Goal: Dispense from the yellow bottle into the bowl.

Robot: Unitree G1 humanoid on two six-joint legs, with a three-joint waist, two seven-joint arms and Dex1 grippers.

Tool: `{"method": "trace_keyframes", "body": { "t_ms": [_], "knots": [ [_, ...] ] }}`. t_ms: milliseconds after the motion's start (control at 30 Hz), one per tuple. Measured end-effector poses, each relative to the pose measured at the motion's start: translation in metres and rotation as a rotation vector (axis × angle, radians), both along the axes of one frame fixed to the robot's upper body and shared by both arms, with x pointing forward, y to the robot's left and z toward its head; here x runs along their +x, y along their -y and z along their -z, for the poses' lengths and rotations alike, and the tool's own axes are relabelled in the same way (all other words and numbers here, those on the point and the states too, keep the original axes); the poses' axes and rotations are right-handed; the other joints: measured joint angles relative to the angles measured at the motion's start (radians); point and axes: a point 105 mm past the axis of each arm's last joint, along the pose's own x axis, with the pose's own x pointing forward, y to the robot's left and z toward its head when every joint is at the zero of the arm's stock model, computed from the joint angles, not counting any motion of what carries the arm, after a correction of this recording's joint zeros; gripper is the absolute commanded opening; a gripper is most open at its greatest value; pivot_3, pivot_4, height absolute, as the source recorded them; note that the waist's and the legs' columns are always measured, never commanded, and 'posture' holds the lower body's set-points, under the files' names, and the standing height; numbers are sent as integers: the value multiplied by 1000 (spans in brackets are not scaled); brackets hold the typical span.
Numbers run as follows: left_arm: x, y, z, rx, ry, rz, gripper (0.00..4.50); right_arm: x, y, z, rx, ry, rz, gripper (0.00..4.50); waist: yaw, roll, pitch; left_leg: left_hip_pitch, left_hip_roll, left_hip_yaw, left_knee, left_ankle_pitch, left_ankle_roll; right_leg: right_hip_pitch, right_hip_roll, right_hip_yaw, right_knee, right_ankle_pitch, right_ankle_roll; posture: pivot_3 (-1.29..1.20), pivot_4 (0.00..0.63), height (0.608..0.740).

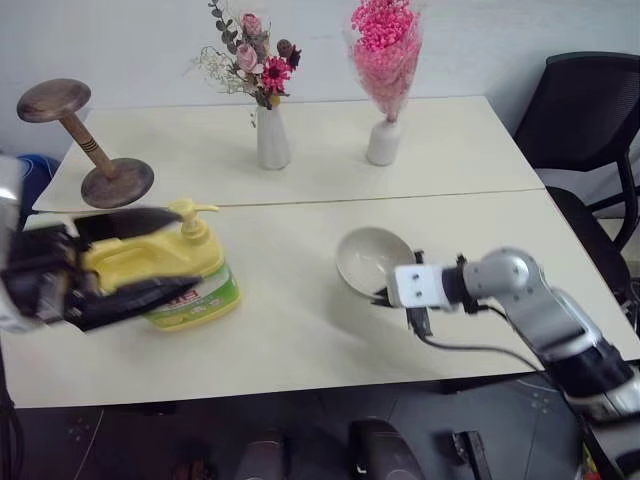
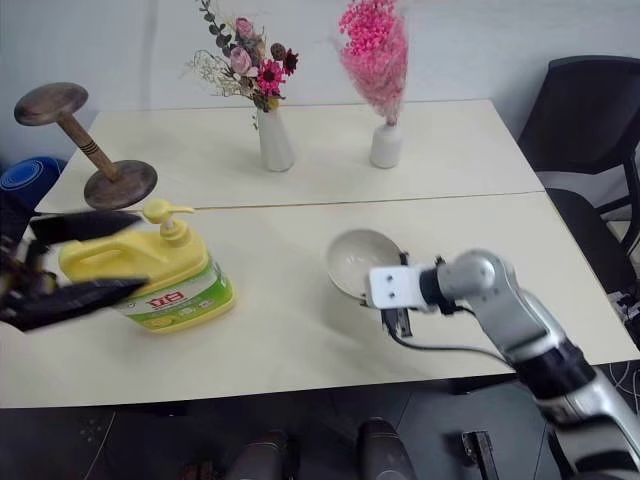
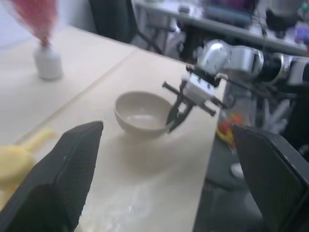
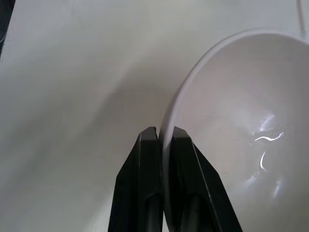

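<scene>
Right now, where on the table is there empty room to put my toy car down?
The widest bare patch is the tabletop between the yellow bottle and the bowl. The far right corner beyond the pink flower vase is bare too. It is crowded at the bottle, where the left fingers spread, and at the bowl's rim, pinched by the right fingers.

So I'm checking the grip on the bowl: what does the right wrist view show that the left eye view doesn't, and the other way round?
Right wrist view alone: the right gripper's two black fingers pinch the thin rim of the small glossy pale ceramic bowl, one finger inside and one outside.

Left eye view alone: the squat yellow plastic pump bottle, the open left gripper above it, and two white flower vases.

Both: the bowl, the right gripper at its rim, and the pale table.
</scene>
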Motion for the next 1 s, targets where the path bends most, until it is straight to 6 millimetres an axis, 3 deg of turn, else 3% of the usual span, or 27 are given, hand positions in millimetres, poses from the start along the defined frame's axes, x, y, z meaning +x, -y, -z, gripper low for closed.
{"method": "trace_keyframes", "body": {
  "t_ms": [67,167,267,400,667,1000],
  "knots": [
    [0,-10,-10,-5,22,-43,4500,12,-25,-17,2,15,-69,20,-7,0,0,-1,0,0,0,0,0,-1,0,0,0,0,0,0,150,740],
    [7,-22,-11,36,22,-104,4500,22,-56,-36,-28,35,-157,20,-16,0,0,-4,-1,1,0,1,-1,-6,0,0,1,0,0,0,150,740],
    [21,-34,-6,81,30,-151,3883,25,-88,-58,-51,44,-246,0,-18,0,0,-13,-1,1,2,1,-2,-15,0,-1,9,0,0,0,150,740],
    [37,-34,-2,103,40,-136,2570,15,-118,-78,-102,43,-361,0,-18,-1,0,-19,-1,-1,3,2,-3,-20,-1,-2,12,0,0,0,150,740],
    [46,-35,-1,99,63,-127,77,17,-132,-88,-177,24,-400,0,-40,-2,0,-20,-2,-1,3,1,-3,-21,-1,-4,13,0,0,0,150,740],
    [61,-34,23,102,28,-159,31,9,-148,-103,-200,47,-440,0,-66,-2,0,-20,-1,0,4,3,-5,-25,-1,-2,18,0,0,0,150,740]
  ]
}}
